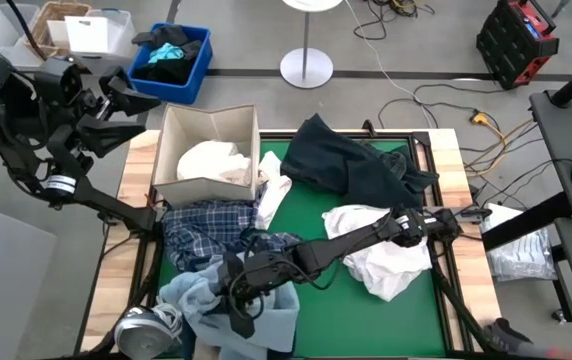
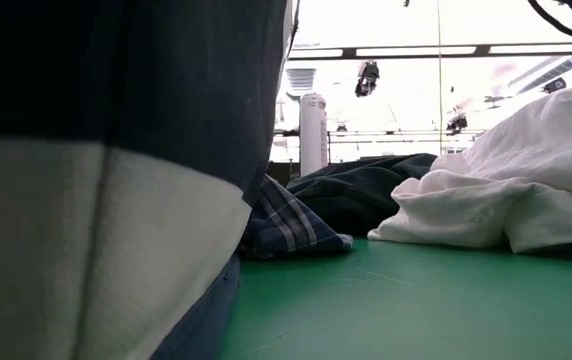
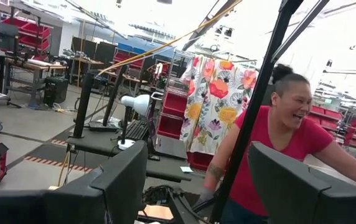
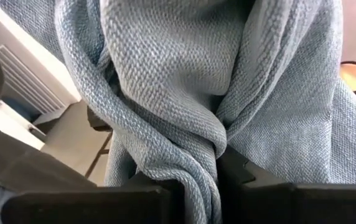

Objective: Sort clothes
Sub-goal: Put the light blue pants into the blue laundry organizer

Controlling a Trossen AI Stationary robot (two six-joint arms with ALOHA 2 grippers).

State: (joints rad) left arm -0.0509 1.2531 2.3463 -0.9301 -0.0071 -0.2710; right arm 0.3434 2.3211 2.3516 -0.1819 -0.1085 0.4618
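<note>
Light blue denim lies bunched at the table's near left corner, with my right gripper shut on it. A blue-white plaid shirt lies just behind it. A dark navy piece lies at the far middle, and a white shirt under my right arm. Another white shirt fills a cardboard box, and a white piece lies against the box's right wall. My left gripper hangs open, raised beyond the table's far left corner. My right gripper pinches a bunched fold of the denim between its two fingers, several layers gathered together. It reaches in from the table's right, slanting down. Folds run from the pinch outward, and the rest of the denim lies on the table.
A blue bin with a black and teal bundle stands on the floor behind the box. A person in a red top stands beyond the table in the left wrist view. Bare green mat lies at the near middle.
</note>
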